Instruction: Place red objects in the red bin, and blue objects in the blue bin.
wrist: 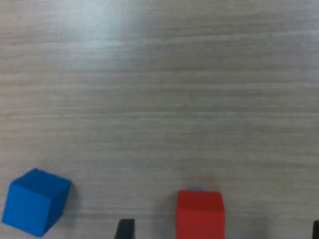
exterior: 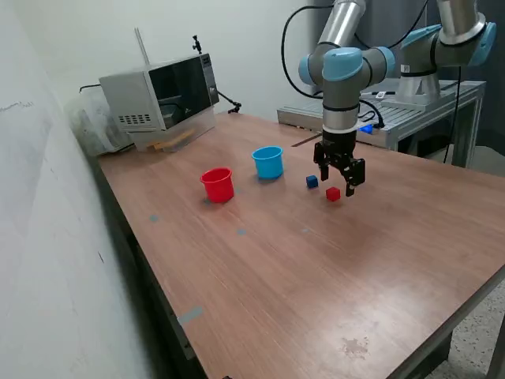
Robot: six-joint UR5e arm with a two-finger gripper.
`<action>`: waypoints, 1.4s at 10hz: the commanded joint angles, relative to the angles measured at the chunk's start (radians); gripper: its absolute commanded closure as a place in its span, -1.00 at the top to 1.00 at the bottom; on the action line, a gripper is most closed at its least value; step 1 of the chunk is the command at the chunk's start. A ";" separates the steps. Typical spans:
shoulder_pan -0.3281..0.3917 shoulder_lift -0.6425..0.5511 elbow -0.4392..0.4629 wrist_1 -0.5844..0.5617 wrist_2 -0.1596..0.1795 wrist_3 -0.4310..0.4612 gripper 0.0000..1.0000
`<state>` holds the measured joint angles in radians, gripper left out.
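Note:
The red cup (exterior: 217,185) and the light blue cup (exterior: 268,162) stand upright on the wooden table (exterior: 316,268), the red one toward the exterior view's left. One dark blue cube (exterior: 312,181) and one red cube (exterior: 333,193) lie on the table to the right of the blue cup. Only one cube of each colour shows. My gripper (exterior: 338,183) hangs open and empty just above the two cubes. In the wrist view the red cube (wrist: 200,215) lies between my fingertips (wrist: 124,229), nearer one of them, and the blue cube (wrist: 35,208) lies outside them.
A white microwave (exterior: 162,95) stands at the table's far left corner beside a plastic bag (exterior: 91,122). A second arm (exterior: 450,39) is mounted on a metal bench (exterior: 410,106) behind the table. The table's edges run along the left wall and the front right.

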<state>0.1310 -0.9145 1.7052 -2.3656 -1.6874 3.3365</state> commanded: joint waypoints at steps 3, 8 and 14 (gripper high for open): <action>-0.014 0.017 -0.006 0.000 0.000 -0.014 1.00; -0.016 0.017 -0.004 0.000 0.000 -0.014 1.00; -0.008 0.016 0.004 0.002 0.044 -0.014 1.00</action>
<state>0.1196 -0.8982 1.7063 -2.3647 -1.6530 3.3226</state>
